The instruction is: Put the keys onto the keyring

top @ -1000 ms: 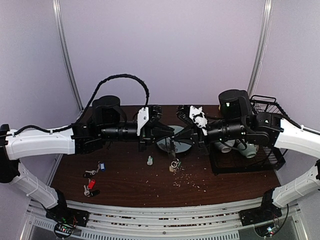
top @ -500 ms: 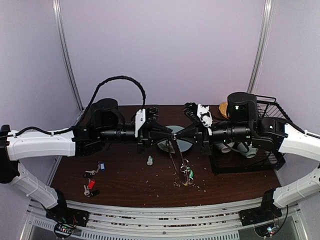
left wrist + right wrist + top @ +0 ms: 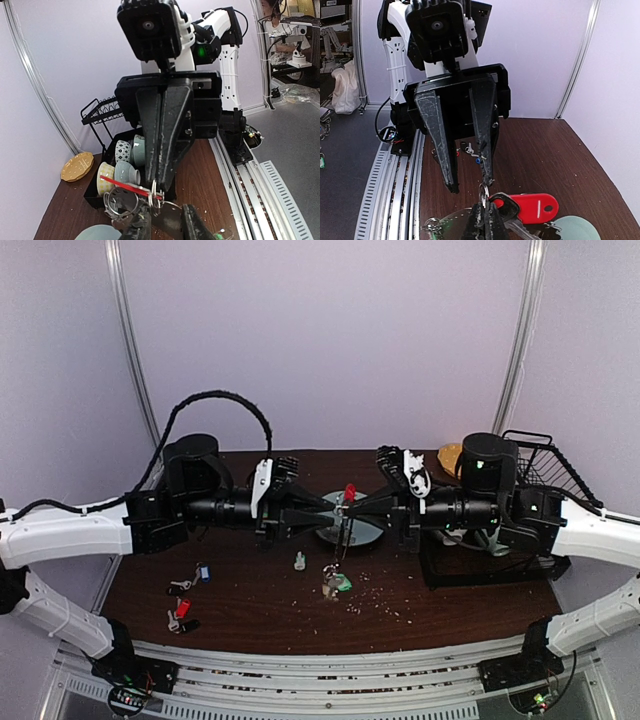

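Item: keyring (image 3: 342,540) is hanging above the plate's (image 3: 368,535) near rim, long axis vertical, with the red-tagged key (image 3: 535,207) sitting at its top. The right gripper (image 3: 159,182) is pinching that top. The left gripper (image 3: 470,184) is facing it tip-to-tip, fingers slightly apart.

White shells (image 3: 70,530) and black housings (image 3: 230,507) are worn throughout; the left gripper (image 3: 470,185) is finished in scuffed black, and a ribbed black cable (image 3: 215,400) is attached.

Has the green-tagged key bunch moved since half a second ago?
Yes. In the top view the green-tagged keys, hanging on the keyring, have swung left, toward the small clear bottle, which has not shifted.
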Motion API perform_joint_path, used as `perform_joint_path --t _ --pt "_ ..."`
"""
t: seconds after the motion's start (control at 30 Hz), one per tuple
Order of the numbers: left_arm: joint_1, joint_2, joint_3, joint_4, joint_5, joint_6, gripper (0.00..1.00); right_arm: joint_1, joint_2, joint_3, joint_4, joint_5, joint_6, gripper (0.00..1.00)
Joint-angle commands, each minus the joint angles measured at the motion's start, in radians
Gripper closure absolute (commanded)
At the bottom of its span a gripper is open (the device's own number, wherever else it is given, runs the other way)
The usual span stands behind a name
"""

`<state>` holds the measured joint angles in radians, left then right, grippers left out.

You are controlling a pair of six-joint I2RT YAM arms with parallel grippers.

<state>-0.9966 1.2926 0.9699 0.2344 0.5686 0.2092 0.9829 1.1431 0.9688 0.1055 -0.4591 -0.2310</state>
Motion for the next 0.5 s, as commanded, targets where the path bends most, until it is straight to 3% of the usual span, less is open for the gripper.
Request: perform_joint_path --t 0.0,0.27,0.37,0.47 --pt "-0.003 0.019 0.105 -0.083 0.000 -0.014 0.79 -0.006 -0.024 -0.007 0.077 -0.043 -0.007 1.00" --pt "-0.004 -0.026 0.128 -0.085 0.069 -0.006 0.77 -0.005 -0.018 0.004 0.054 -0.031 -0.015 1.00" --pt "-0.009 -0.002 0.139 -0.112 0.082 -0.011 0.84 -0.005 -0.015 0.009 0.044 -0.021 -0.020 1.00" --pt "-0.014 0.035 0.179 -0.187 0.000 -0.001 0.88 -0.005 -0.017 0.010 0.042 -0.032 -0.025 1.00"
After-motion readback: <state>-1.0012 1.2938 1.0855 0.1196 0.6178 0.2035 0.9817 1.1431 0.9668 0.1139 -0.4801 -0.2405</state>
